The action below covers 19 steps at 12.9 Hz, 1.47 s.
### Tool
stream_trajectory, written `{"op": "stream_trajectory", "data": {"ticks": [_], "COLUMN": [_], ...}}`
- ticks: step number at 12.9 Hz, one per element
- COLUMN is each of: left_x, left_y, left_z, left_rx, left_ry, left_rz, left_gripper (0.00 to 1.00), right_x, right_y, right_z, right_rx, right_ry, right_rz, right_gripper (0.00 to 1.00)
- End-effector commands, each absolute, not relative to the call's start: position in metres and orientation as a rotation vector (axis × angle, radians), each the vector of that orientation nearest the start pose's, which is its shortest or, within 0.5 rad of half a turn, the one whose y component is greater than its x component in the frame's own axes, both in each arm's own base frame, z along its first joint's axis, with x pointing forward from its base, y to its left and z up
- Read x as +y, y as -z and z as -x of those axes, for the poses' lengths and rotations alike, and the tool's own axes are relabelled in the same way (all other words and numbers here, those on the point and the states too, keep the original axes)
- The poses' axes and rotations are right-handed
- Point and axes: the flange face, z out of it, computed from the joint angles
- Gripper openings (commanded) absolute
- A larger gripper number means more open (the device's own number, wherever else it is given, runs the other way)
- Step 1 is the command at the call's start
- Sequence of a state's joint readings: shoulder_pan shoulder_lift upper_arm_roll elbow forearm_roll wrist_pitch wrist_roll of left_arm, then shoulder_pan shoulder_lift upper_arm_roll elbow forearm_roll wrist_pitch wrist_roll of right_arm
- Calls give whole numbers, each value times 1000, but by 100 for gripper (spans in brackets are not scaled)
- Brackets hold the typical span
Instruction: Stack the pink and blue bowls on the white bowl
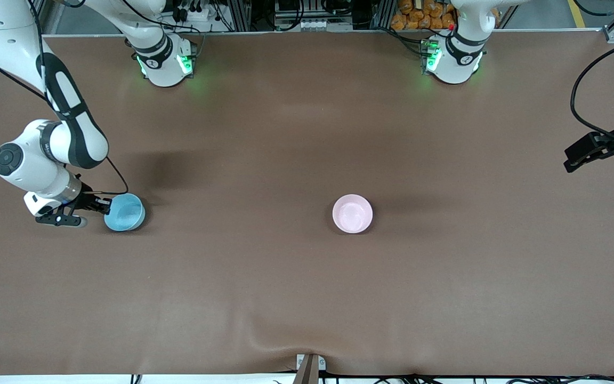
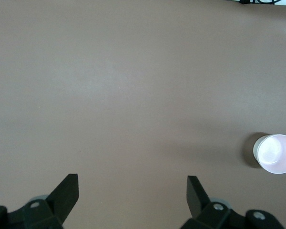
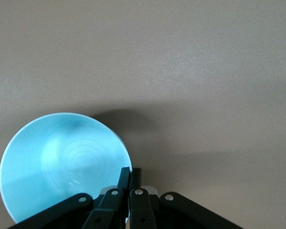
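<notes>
Across the brown table [image 1: 307,133] in the front view, my right gripper [image 1: 105,205] pinches the rim of the blue bowl [image 1: 124,212] at the right arm's end of the table, so I judge the pick of this bowl is in hand. The pink bowl [image 1: 352,213] sits mid-table, seemingly nested on the white bowl; I cannot confirm that here. My left gripper [image 1: 571,160] waits over the table's edge at the left arm's end.

From the left wrist view, my left fingers [image 2: 66,191] stand wide apart over bare matte cloth; the pink bowl [image 2: 275,153] shows a pale wall beneath its rim.

From the right wrist view, my right gripper [image 3: 129,175] is clenched on the thin rim; the blue bowl [image 3: 62,162] is smooth, glossy, round. Next calls for a level lift and centring over the pink bowl.
</notes>
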<state>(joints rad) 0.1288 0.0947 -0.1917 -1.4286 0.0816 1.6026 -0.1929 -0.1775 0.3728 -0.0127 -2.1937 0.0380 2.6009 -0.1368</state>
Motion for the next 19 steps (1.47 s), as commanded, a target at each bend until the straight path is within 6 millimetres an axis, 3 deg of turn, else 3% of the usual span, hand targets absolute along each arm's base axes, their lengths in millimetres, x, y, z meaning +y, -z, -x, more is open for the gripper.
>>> {"op": "stream_trajectory", "data": {"ticks": [1,4,8,14,18,19], "left_x": [-21,-16,-16,-25,-23,-23], "left_y": [-649,-651,-653,-646,-641,-641], "left_z": [-573,-572,-572,-574,-576,-575], "left_rx": [-183,-196,-196,-172,-174,-174], "left_ry": [133,121,128,107,93,84], "left_rz": [3090,3088,3090,3093,3093,3091], "left_gripper": [100,100,100,100,100,100], "right_x": [-92,-67,7,193,306,336], "right_y": [-222,-254,-312,-384,-398,-393], "right_z": [-553,-574,-609,-634,-624,-618], "right_rx": [105,223,418,827,990,1011], "right_ry": [66,-13,-95,-16,-31,-46], "right_rz": [3117,3041,2949,2774,2686,2676], "right_gripper": [0,0,0,0,0,0]}}
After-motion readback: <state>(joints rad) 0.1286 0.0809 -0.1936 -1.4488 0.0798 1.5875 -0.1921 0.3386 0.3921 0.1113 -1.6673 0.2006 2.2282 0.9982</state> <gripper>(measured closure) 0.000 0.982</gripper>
